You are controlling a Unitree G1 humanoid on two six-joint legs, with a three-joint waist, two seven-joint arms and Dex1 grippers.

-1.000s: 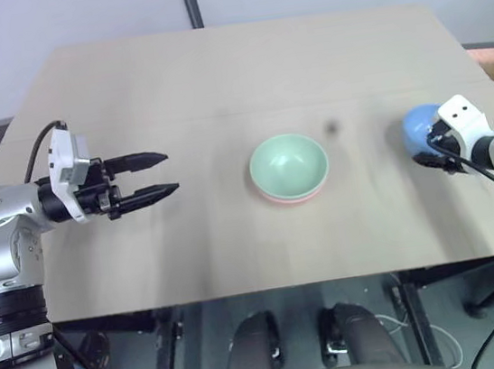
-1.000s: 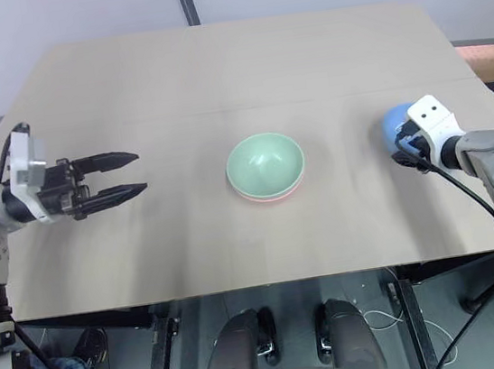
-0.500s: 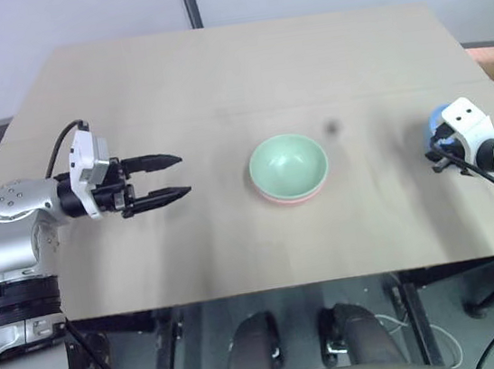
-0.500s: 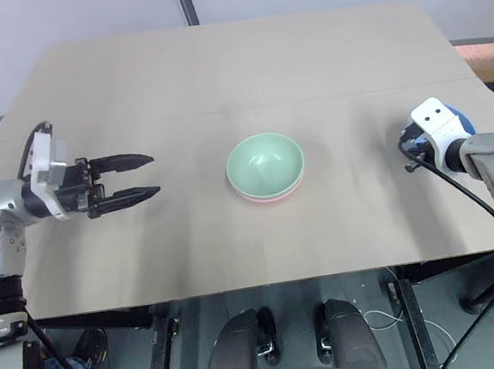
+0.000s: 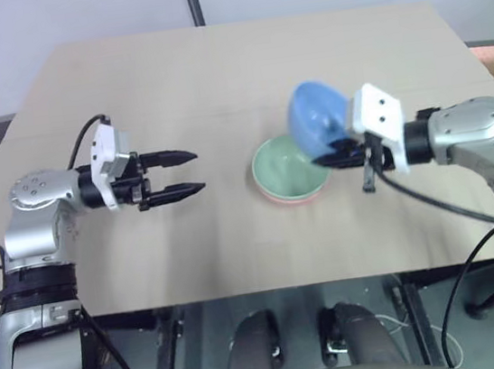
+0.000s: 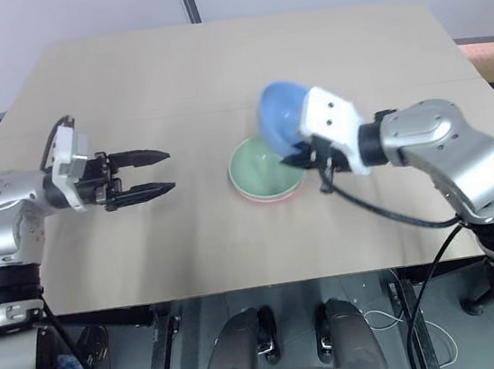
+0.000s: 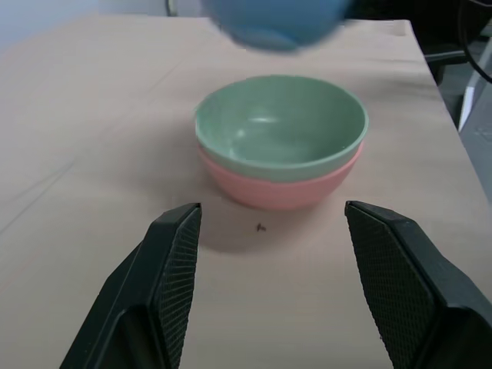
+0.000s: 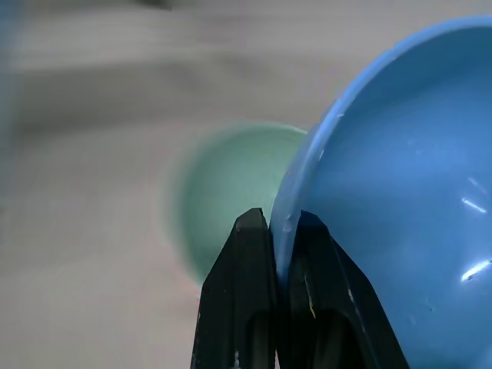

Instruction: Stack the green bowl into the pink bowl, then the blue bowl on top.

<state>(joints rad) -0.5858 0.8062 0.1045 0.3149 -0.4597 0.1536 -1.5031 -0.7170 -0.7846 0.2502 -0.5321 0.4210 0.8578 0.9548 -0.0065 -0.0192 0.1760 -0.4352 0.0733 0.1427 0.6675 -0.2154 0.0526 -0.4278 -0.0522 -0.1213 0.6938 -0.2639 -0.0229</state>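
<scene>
The blue bowl [image 5: 316, 119] is smooth, plain and sky-blue, tilted on its side in the air just above the far right edge of the green bowl [image 5: 288, 165]. The green bowl, pale mint, sits nested in the pink bowl [image 7: 278, 186] at the middle of the table [image 5: 215, 79]. The right gripper [image 8: 281, 231] is clamped tight on the blue bowl's rim. The left gripper [image 5: 186, 172] hovers left of the stack, jaws wide apart, holding nothing.
</scene>
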